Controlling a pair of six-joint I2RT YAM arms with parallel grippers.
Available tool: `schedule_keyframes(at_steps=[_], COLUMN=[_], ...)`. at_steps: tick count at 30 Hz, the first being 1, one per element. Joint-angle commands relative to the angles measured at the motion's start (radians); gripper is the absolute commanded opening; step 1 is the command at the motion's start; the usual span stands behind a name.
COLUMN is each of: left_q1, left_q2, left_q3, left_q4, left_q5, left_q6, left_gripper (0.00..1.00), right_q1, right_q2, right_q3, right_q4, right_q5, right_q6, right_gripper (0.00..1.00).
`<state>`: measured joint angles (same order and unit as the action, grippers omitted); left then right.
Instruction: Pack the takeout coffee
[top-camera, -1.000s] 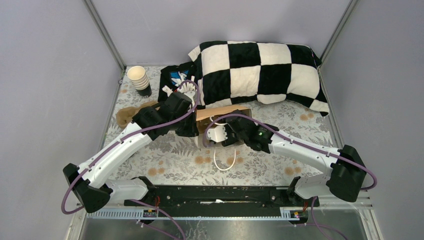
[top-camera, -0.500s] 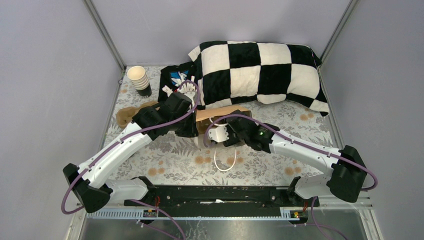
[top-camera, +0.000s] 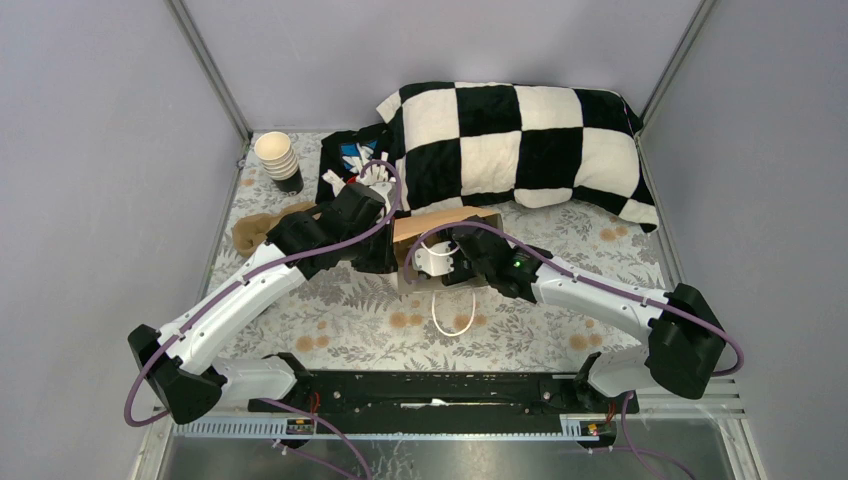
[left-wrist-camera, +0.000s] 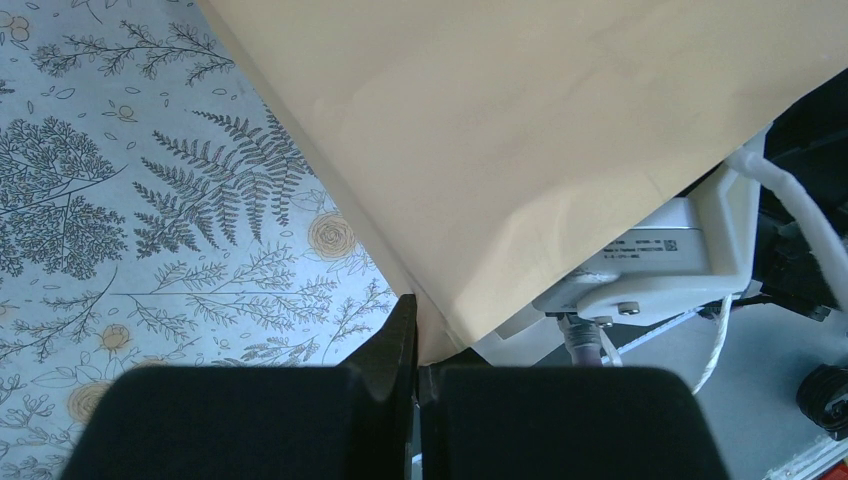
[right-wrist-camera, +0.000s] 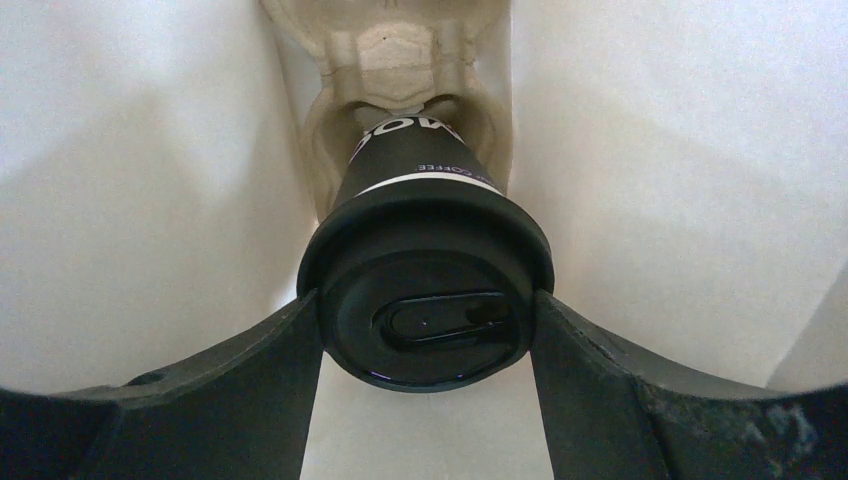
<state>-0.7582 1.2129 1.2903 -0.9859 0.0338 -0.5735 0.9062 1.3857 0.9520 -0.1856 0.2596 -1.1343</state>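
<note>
Your right gripper (right-wrist-camera: 425, 325) is clamped across the black lid of the takeout coffee (right-wrist-camera: 418, 165), which is inside the paper bag (right-wrist-camera: 150, 150) with its base toward a pale moulded insert (right-wrist-camera: 385, 50). Your left gripper (left-wrist-camera: 415, 345) is pinched tight on the bag's edge (brown on the outside). Beyond the bag lie the checkered pillow (top-camera: 520, 140) and, far left, a stack of beige cups (top-camera: 276, 155).

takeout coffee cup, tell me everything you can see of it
The takeout coffee cup is a small paper cup with a near-black wall, a thin white band and white lettering. A glossy black round plastic lid with a moulded sip tab caps it. The right end effector clamps the lid's rim between its fingers. The cup is inside the paper bag, base towards its folded bottom; whether it touches there is unclear.
</note>
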Motion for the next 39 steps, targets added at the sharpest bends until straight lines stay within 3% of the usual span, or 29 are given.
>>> schedule_keyframes(at_steps=[1,8,21,39], left_q1=[-0.003,-0.003,-0.003,-0.002], left_q2=[0.005,0.007,0.047,0.079], left_q3=[0.046,0.051,0.144,0.236], left_q4=[-0.021,-0.023,-0.053,-0.183], left_q5=[0.026,0.020,0.063,0.264], left_q6=[0.005,0.002,0.013,-0.034], left_gripper=[0.00,0.00,0.00,0.00], right_q1=[-0.020,-0.036,-0.038,0.037], right_q2=[0.015,0.021,0.016,-0.008], right_q3=[0.001,0.002,0.026,0.211], right_q4=[0.116,0.135,-0.018,-0.430], right_q5=[-0.037,-0.091,-0.131,-0.190], right_q6=[0.025,0.062,0.119,0.308], right_gripper=[0.28,0.27,0.27,0.28])
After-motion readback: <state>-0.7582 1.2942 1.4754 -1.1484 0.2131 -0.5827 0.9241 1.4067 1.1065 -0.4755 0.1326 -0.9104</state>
